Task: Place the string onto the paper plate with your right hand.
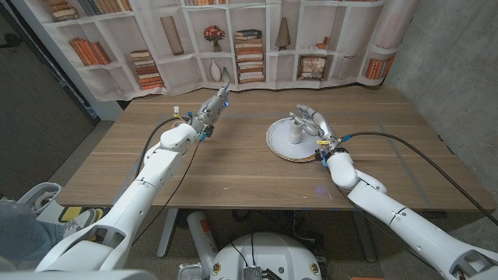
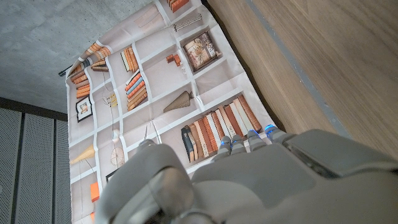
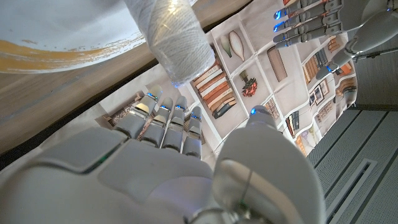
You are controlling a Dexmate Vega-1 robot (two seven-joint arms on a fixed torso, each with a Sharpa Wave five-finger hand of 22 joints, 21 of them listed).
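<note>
The spool of string [image 1: 296, 134] stands upright on the paper plate [image 1: 278, 145], near its middle. My right hand [image 1: 314, 124] is at the top of the spool, on its right side, fingers [image 3: 163, 121] partly closed. My left hand [image 1: 212, 109] is raised well apart from the plate, fingers straight and together, empty.

Arms: glossy white rounded shells, white joints
Hands: left hand [image 1: 212, 110] and right hand [image 1: 314, 124] grey-white, blue-lit fingertips [image 3: 160, 107]
Cables: black, along each forearm
</note>
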